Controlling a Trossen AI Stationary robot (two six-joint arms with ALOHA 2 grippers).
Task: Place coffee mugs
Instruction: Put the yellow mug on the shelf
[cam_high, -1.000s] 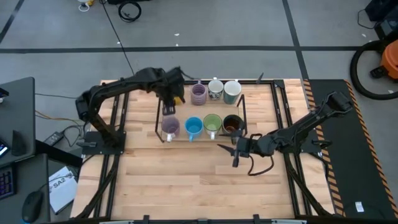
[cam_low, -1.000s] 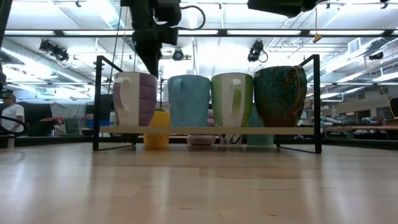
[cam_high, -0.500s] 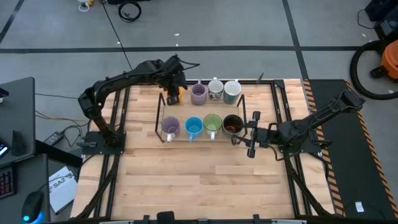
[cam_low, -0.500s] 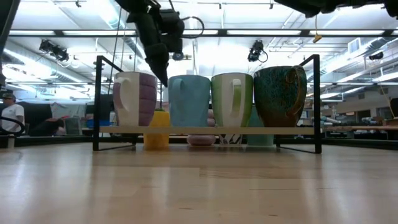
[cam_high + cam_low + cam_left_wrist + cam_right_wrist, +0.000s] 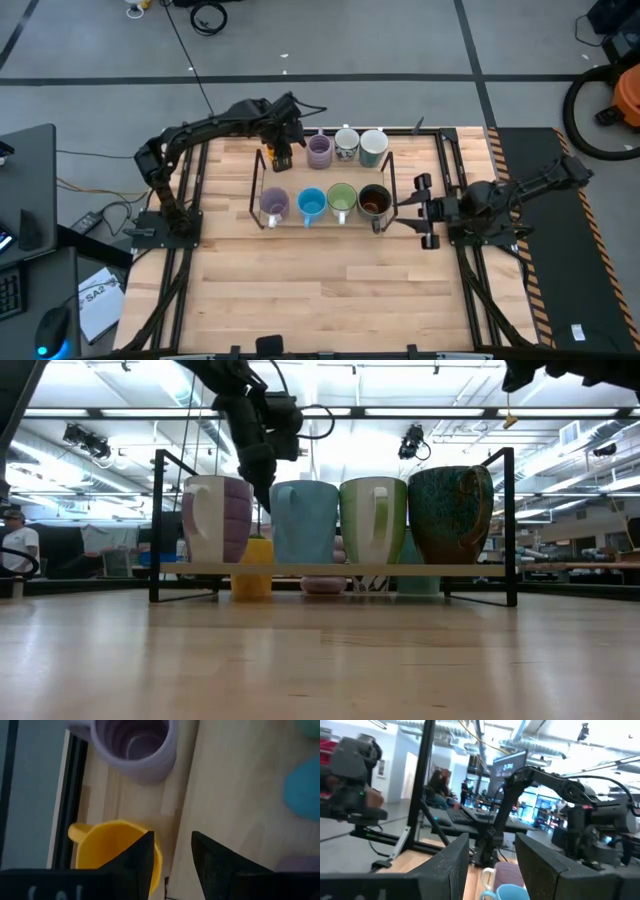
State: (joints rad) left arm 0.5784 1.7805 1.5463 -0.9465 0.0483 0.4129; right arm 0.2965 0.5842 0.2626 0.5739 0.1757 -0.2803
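Observation:
The yellow mug (image 5: 278,157) stands on its base on the table behind the black wire rack (image 5: 390,178); it also shows in the low view (image 5: 252,566) and the left wrist view (image 5: 112,851). Beside it stand a lavender mug (image 5: 319,150), a white patterned mug (image 5: 346,146) and a teal-green mug (image 5: 373,147). On the rack's shelf stand a lavender (image 5: 216,518), a blue (image 5: 305,520), a light green (image 5: 373,518) and a dark brown-black mug (image 5: 450,515). My left gripper (image 5: 172,852) is open, slanted just above the yellow mug's rim. My right gripper (image 5: 422,211) is open, right of the rack.
Black frame rails run along the table's far, left and right edges (image 5: 452,160). Bare wood lies between the rack and the near edge (image 5: 320,290). People and desks show in the room beyond the table (image 5: 440,785).
My right gripper has drawn back from the rack's dark mug toward the table's right edge and turned about. My left gripper has shifted a little toward the far edge. The mugs have kept still.

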